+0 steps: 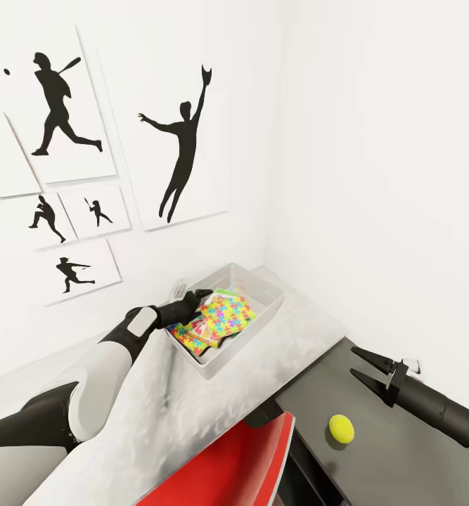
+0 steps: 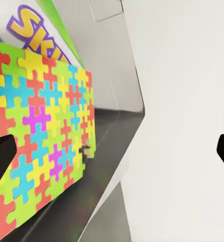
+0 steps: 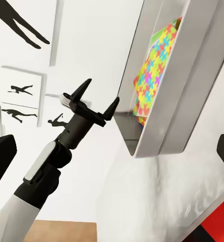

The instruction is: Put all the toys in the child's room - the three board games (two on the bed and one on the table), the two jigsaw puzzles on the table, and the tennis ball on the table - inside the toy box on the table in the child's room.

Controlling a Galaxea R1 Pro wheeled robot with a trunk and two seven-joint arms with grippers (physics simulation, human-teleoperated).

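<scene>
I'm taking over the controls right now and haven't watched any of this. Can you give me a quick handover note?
Left tool: open, empty, at the toy box rim.
Right tool: open, empty, above the dark desk section.
In the toy box: jigsaw puzzle on top, another puzzle-patterned square below it, a Skip-Bo box behind; anything else in there is hidden.
Left: tennis ball sits on the dark desk section, near the right tool. Pick it up and drop it in.

Left arm (image 1: 100,372): extended forward, forearm raised. Left gripper (image 3: 91,103): fingers spread apart, nothing between them; one fingertip appears to sit at the bin's edge, though contact cannot be confirmed. Right arm (image 1: 438,407): reaching in from the right, held low. Right gripper (image 1: 364,367): fingers parted, unloaded.
</scene>
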